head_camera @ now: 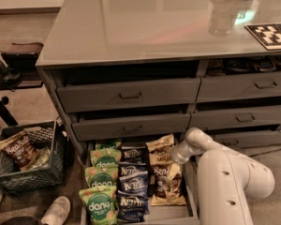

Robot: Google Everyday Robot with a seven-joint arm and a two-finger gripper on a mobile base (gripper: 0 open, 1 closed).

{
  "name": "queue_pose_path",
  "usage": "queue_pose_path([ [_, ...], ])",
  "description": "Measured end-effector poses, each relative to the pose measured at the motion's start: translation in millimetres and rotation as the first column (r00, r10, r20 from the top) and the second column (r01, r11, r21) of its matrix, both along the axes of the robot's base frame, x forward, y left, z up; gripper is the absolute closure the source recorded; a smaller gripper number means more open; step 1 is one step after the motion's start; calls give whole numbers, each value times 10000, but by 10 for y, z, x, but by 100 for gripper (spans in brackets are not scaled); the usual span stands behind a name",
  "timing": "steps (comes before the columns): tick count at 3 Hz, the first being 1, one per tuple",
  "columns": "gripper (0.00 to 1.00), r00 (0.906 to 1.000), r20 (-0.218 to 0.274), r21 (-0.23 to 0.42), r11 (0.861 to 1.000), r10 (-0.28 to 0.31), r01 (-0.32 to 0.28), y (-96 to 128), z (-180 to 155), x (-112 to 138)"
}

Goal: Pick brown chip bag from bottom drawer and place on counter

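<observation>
1. A white robot arm point(225, 182) fills the lower right corner
2. The open bottom drawer point(171, 213) holds three rows of bags: green bags point(100, 191) on the left, dark blue bags point(133, 186) in the middle, brown ones on the right
3. The pincer point(173, 156) sits low in the drawer, just beside a brown chip bag point(167, 184); whether it is clenched or released, I cannot tell
4. A green crate point(18, 182) at left holds another brown bag point(16, 149)
5. Closed grey drawers point(131, 95) sit under the glossy grey bench point(131, 22)
</observation>
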State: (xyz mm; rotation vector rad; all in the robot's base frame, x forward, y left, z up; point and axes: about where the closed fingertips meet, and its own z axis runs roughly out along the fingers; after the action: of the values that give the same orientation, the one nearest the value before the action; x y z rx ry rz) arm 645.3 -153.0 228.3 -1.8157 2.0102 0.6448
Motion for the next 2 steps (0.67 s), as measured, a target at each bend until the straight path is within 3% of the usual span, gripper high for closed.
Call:
queue_pose_path([
  [1, 0, 9996, -246, -117, 9999, 124, -127, 4, -98, -46],
  [2, 19, 9996, -248, -117, 9998, 125, -128, 4, -99, -46],
])
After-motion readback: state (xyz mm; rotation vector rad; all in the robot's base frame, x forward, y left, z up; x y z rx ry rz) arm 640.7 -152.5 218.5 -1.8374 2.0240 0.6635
